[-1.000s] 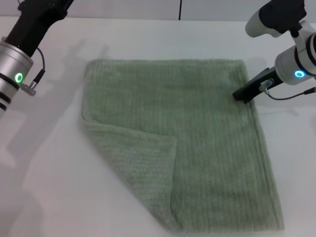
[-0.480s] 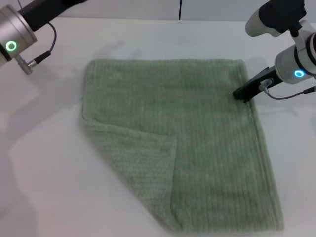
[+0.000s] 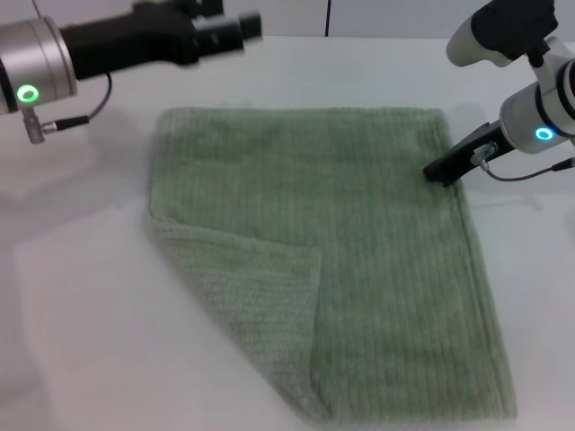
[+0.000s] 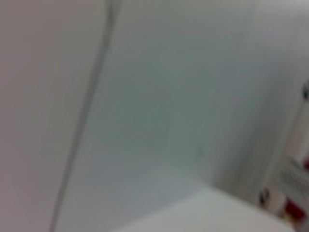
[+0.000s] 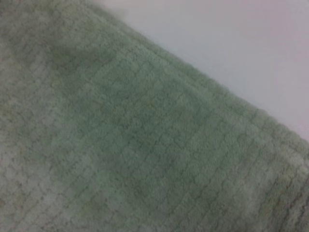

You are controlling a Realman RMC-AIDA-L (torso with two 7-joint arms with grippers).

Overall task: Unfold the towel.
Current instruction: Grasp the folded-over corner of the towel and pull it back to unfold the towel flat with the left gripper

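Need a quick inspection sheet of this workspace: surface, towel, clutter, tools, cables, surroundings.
Surface: white table, bare around the cloth.
Job's thing: green towel lies mostly flat; its near-left corner is folded over onto it, paler side up.
Clutter: nothing seen.
Tools: left tool is raised beyond the towel's far-left corner, touching nothing. Right tool sits at the towel's right edge near the far corner; its wrist view shows towel, hem and white table.
Cables: a thin cable loops at each wrist, left and right, both off the towel.
Surroundings: a wall with a dark vertical seam behind the table.
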